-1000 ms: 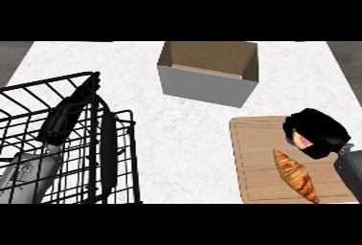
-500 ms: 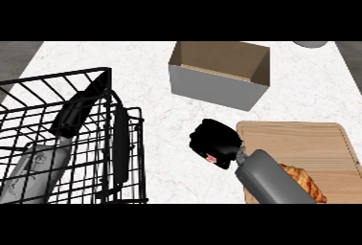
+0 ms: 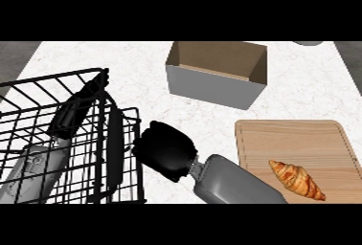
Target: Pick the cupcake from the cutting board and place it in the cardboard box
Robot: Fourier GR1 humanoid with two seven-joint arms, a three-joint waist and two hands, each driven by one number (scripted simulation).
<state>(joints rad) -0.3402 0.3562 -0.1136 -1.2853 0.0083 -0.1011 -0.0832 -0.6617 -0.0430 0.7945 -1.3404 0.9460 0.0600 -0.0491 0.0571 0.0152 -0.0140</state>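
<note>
Moved: my right hand (image 3: 166,150) is travelling toward 9 o'clock. A second ago it was over the board (image 3: 297,139); half a second ago it was just off the board's 9 o'clock edge, and now it is well clear of it.
Right hand: it is hanging just below the middle of the view over the white counter (image 3: 106,55), with its fingers curling into a closed black clump.
Forearm: my grey forearm (image 3: 237,184) is coming in from 5 o'clock and crossing the board's near corner.
Cupcake: none of it is showing now. Half a second ago a pink bit was peeking out of this hand, so I am taking it as clasped inside my curled fingers.
Board: it is lying at 4 o'clock, carrying only a croissant (image 3: 297,179) near its 5 o'clock corner.
Box (image 3: 212,88): it is standing open-topped at 12 o'clock, well apart from my right hand.
Basket (image 3: 105,74): the black wire basket is filling the 9 o'clock side. My right hand is overlapping its 3 o'clock edge in the view, and I cannot tell whether they are touching.
Left hand (image 3: 76,111): it is resting at 9 o'clock behind the basket wires, fingers straight.
</note>
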